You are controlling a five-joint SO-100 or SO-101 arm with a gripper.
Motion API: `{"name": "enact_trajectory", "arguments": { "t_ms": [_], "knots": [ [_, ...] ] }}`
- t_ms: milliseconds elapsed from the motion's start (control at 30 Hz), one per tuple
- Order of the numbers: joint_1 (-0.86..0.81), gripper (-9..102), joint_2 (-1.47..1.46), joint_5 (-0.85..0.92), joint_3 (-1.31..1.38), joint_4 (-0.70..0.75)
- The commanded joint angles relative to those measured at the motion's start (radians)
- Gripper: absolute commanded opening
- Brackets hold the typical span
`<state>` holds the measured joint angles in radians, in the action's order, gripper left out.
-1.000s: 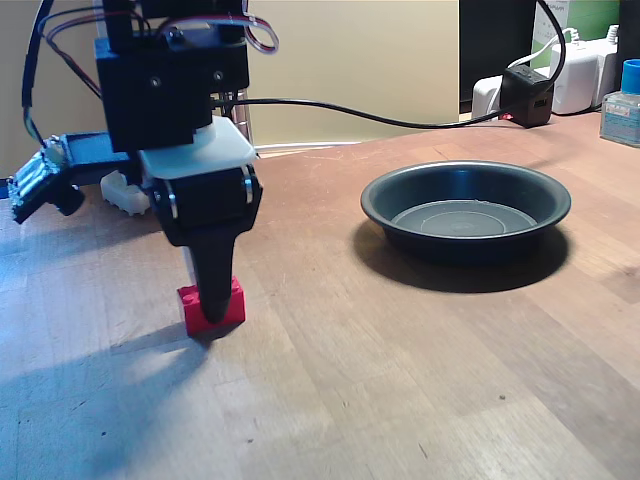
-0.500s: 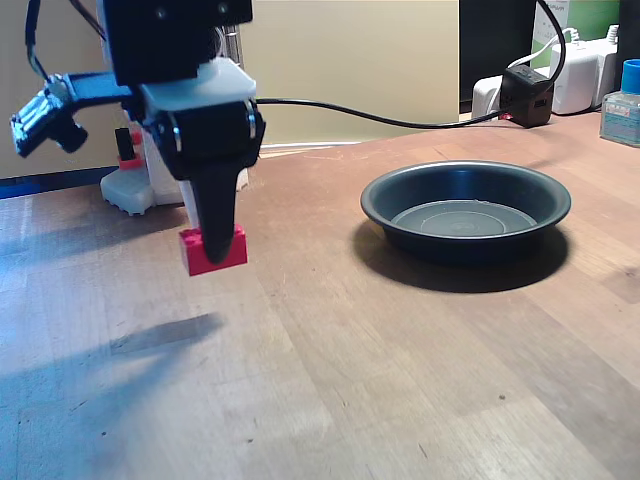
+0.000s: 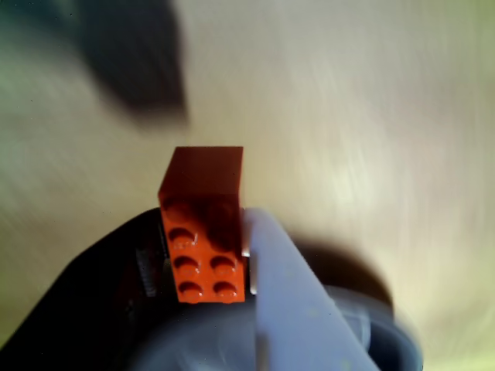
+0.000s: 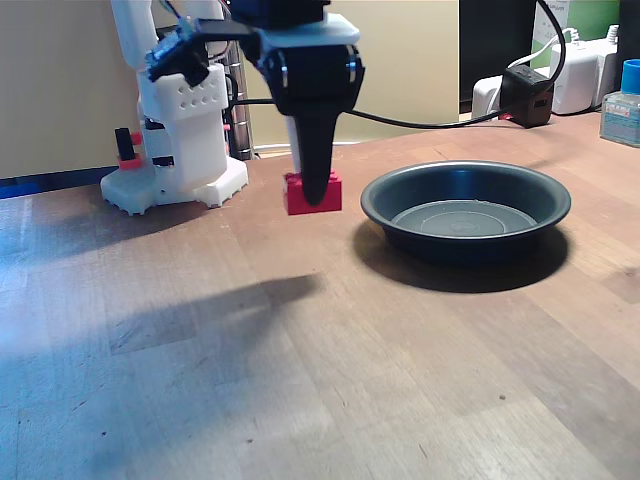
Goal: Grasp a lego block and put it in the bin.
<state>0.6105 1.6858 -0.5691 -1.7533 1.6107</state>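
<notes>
The black two-finger gripper (image 4: 318, 190), clamped on the small red studded plastic brick (image 4: 296, 194), has carried it up off the table toward the round dark metal pan (image 4: 466, 208) at three o'clock, so the move over the pan and the drop remain.

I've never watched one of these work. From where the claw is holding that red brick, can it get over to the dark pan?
Probably yes. The claw holds the red brick in the air just left of the pan in the fixed view, and nothing stands between them.
</notes>
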Motion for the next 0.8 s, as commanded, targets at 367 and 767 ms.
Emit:
{"name": "enact_trajectory", "arguments": {
  "t_ms": [367,767],
  "knots": [
    [0.252,0,0.035,-0.370,0.041,-0.009],
    [0.385,0,-0.249,-0.626,0.370,0.005]
  ]
}}
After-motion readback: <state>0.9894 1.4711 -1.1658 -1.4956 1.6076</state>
